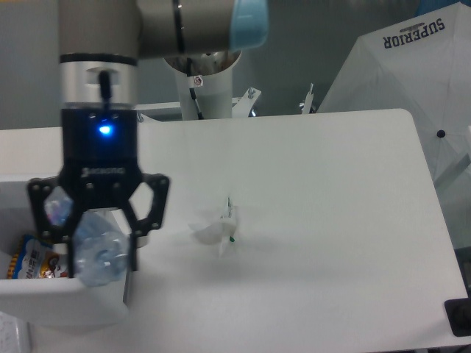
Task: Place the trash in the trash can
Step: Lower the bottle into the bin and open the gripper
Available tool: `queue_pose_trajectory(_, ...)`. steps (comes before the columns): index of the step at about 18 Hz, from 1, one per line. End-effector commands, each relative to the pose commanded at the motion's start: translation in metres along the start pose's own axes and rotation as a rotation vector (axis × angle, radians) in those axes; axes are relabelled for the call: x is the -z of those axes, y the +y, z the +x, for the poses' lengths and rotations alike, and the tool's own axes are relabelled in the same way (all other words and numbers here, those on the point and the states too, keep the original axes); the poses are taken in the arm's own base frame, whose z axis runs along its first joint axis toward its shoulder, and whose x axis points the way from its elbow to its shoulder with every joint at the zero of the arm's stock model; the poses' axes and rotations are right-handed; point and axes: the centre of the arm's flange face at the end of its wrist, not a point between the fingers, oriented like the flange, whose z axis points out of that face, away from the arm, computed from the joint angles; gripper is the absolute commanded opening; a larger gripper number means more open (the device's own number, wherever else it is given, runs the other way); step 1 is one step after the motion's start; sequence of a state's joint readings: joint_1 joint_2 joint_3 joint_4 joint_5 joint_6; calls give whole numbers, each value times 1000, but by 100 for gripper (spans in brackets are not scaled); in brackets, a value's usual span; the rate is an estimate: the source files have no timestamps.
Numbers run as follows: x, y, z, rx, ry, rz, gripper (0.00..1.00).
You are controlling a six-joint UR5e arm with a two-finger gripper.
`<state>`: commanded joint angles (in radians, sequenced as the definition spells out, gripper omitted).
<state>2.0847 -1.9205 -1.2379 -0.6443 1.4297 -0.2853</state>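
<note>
The trash can (44,298) stands on the table (331,220) at its front-left corner. The gripper (99,254) hangs above the trash can's right wall, with the bottle (96,246) between its fingers, over the opening. A snack packet (33,261) lies inside the trash can. The wrapper (219,229) lies on the table, to the right of the trash can and well apart from it.

This looks like a robotics lab. An industrial arm (147,22) stands bolted at a plain white worktop (331,220) against a bare grey wall (294,59), and a white photo umbrella (412,81) marked SUPERIOR leans beside it.
</note>
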Motion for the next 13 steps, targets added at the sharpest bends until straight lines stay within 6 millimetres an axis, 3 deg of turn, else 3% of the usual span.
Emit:
queue_pose_trajectory(6, -27, 35, 26, -22, 34, -74, 70)
queue_pose_trajectory(8, -28, 38, 29, -26, 36, -80, 76)
queue_pose_trajectory(11, -26, 37, 28, -30, 36, -75, 98)
queue_pose_trajectory(13, -22, 34, 29, -28, 37, -67, 100)
